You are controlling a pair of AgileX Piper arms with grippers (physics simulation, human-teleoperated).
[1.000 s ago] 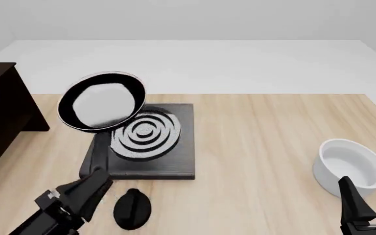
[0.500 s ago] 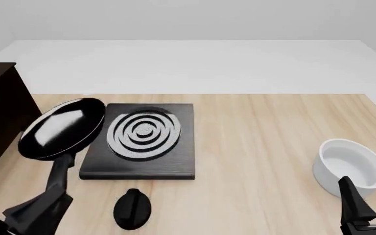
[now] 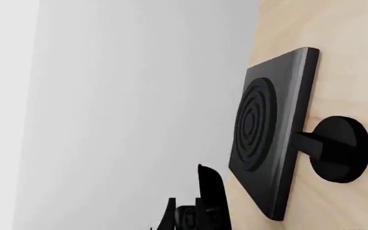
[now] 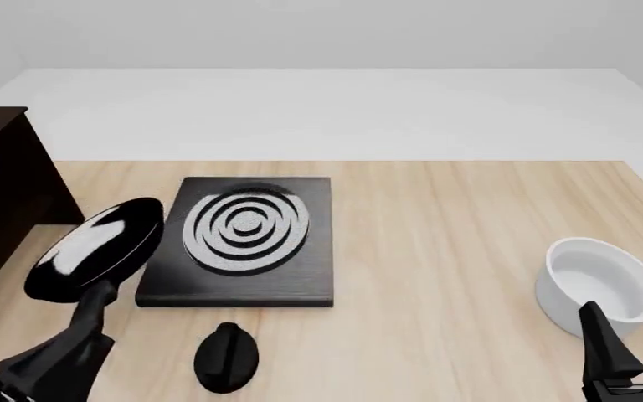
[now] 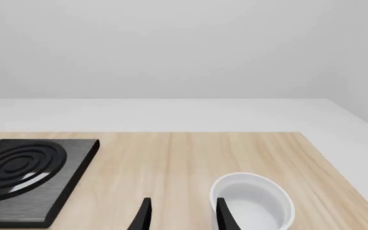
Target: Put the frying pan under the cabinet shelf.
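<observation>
The frying pan (image 4: pixel 96 246), round and black with a glossy grey inside, hangs tilted just left of the stove plate and close to the cabinet shelf (image 4: pixel 3 197), a dark brown block at the table's left edge. Its thin handle runs down toward the near edge into my left gripper (image 4: pixel 73 347), which is shut on it. The pan does not show in the left wrist view; dark fingers (image 3: pixel 208 194), the stove plate and the knob appear there. My right gripper (image 4: pixel 630 352) stands open at the near right, its two fingers (image 5: pixel 143 216) apart with nothing between them.
A square black stove plate (image 4: pixel 244 241) with silver rings lies left of the table's centre. In front of it sits a small black round knob (image 4: pixel 227 357). A white bowl (image 4: pixel 595 283) stands just beyond the right gripper.
The pan has swung left off the stove plate, come lower and tilted more toward the cabinet. My left gripper moved left with it. The right arm stayed still.
</observation>
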